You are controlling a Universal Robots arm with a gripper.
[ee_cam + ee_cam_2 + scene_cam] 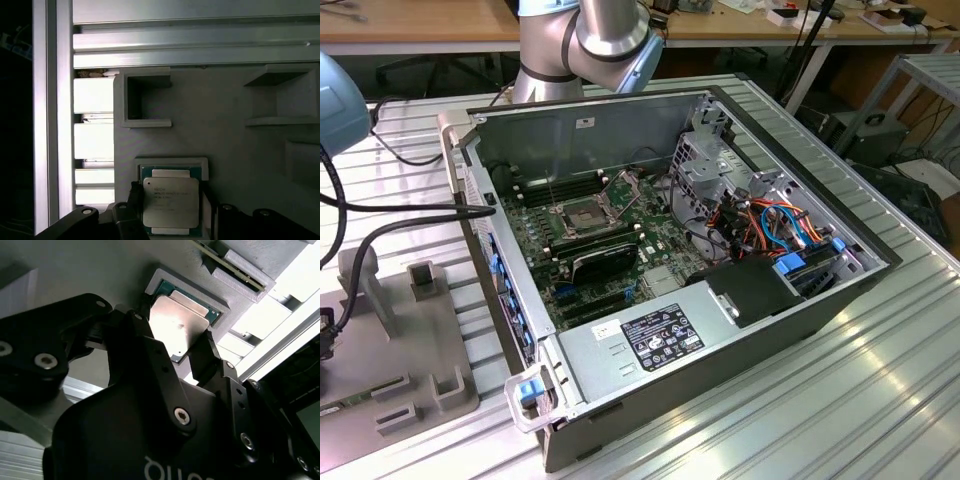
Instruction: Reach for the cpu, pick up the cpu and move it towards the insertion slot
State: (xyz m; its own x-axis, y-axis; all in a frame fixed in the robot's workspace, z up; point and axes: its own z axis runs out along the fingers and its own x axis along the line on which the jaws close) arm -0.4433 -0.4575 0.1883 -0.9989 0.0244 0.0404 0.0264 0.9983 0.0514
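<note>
Straddles the cpu (180, 325) (171, 200) with the gripper (175, 335) (171, 204), as seen in both wrist views. Has the jaws closing towards the chip's width, with one black finger (205, 357) (135, 202) set beside each of two opposite edges and a gap still visible at one, so does not yet grip the chip by its sides.

Finds it lying flat, silver lid up, seated inside a raised square nest (195, 292) (172, 162) on the grey fixture plate (215, 100) (390, 340). Places that nest near the plate edge bordering the pale slats of the table (195, 45) (880, 400), close to an open-sided pocket (142, 100) moulded on the same plate.

In the exterior view, finds the plate at the table edge on the exterior view's left, just beside an open computer case (590, 130) at the middle of the table. Finds the insertion slot (582, 213) on the green motherboard (535, 235) inside the case, nearer the case's far wall, with its hinged metal plate (625, 185) tilted up and its dark centre bare. Puts a black card (605, 262) just beside the slot on the near side, a grey power supply (650, 340) at the case's near corner, and orange and blue cables (780, 222) toward the exterior view's right. Catches the arm (600, 30) rising beyond the case's far wall.
</note>
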